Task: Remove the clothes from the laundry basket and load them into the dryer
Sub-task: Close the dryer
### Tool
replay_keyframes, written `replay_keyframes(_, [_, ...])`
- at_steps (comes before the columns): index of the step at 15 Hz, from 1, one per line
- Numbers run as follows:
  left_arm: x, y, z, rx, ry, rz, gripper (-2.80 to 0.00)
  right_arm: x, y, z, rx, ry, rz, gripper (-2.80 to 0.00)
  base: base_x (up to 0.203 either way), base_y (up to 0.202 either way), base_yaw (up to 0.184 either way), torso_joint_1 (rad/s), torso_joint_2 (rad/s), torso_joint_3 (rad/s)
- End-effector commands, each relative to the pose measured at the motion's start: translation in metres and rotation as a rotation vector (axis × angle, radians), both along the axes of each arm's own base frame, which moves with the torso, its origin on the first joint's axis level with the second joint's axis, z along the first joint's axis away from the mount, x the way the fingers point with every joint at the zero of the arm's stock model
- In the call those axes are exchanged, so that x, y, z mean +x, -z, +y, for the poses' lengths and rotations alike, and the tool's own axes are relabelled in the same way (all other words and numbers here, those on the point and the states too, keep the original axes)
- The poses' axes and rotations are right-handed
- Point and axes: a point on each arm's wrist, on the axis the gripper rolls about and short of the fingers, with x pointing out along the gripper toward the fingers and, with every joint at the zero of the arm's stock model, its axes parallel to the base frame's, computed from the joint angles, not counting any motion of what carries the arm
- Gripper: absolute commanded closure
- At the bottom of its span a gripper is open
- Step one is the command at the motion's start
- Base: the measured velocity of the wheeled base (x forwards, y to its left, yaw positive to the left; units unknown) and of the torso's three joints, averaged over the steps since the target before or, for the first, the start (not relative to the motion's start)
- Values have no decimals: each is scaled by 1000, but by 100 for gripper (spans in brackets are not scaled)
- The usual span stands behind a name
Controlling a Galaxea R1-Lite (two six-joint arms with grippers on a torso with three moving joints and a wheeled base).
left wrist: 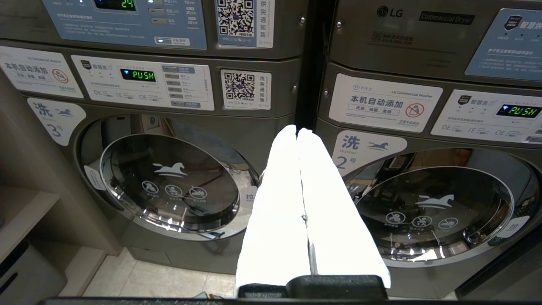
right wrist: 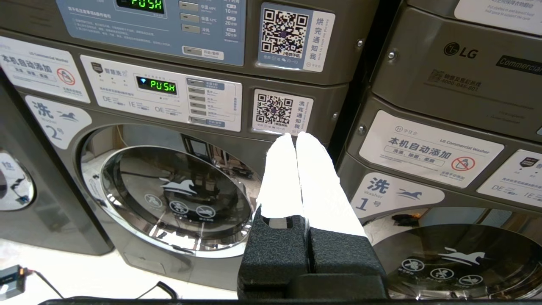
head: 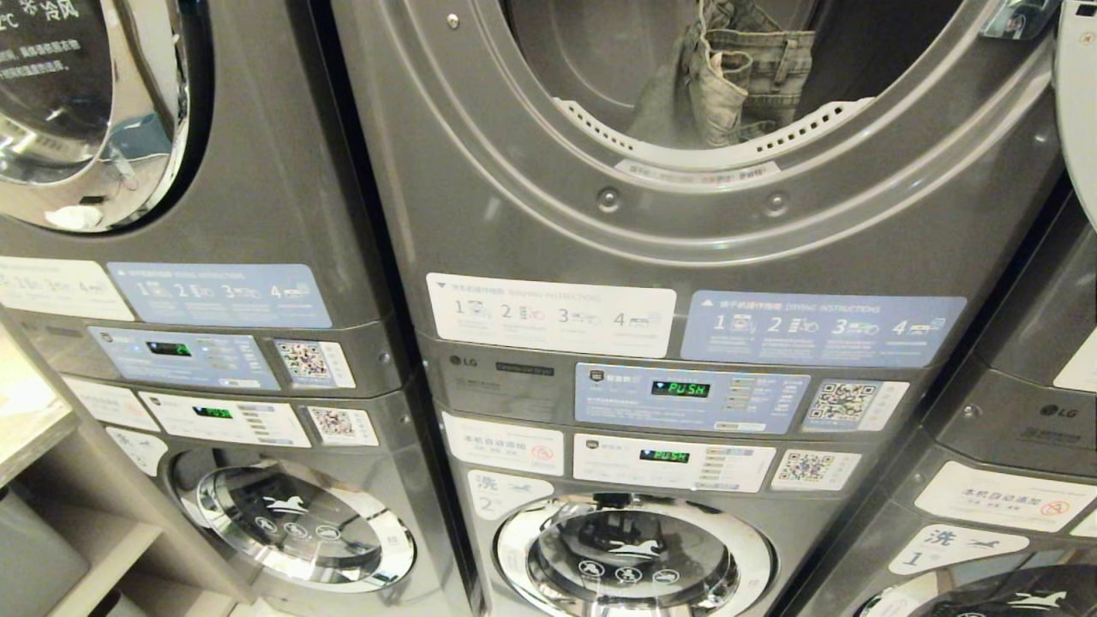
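The middle dryer (head: 548, 197) stands with its round opening bare at the top of the head view. Pale grey denim clothes (head: 741, 73) lie inside its drum. The laundry basket is out of view. Neither arm shows in the head view. My left gripper (left wrist: 297, 130) hangs low before the washers numbered 3 and 2, its white fingers pressed together, holding nothing. My right gripper (right wrist: 295, 136) hangs before the washers numbered 2 and 1, shut and empty too.
Below the dryer sit two control panels (head: 690, 396) reading PUSH and a closed washer door (head: 634, 557). Another stacked unit (head: 171, 257) stands on the left and a third (head: 1028, 411) on the right. A light wooden shelf (head: 34, 428) is at far left. A black cable (right wrist: 161, 290) lies on the floor.
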Motion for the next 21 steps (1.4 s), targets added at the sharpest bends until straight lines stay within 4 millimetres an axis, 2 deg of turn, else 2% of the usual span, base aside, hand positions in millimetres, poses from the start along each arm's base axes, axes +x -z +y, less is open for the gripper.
replay_keyframes(1, [0, 0, 0, -2, 1, -1, 0, 0, 0, 0, 5, 0, 0, 0, 0, 0, 0, 0, 0, 0])
replay_keyframes(8, [0, 0, 0, -1, 1, -2, 0, 0, 0, 0, 12, 2, 0, 0, 0, -12, -1, 0, 0, 0])
replay_keyframes(21, [0, 0, 0, -3, 1, -2, 0, 0, 0, 0, 35, 14, -6, 0, 0, -190, 2, 3, 2, 2])
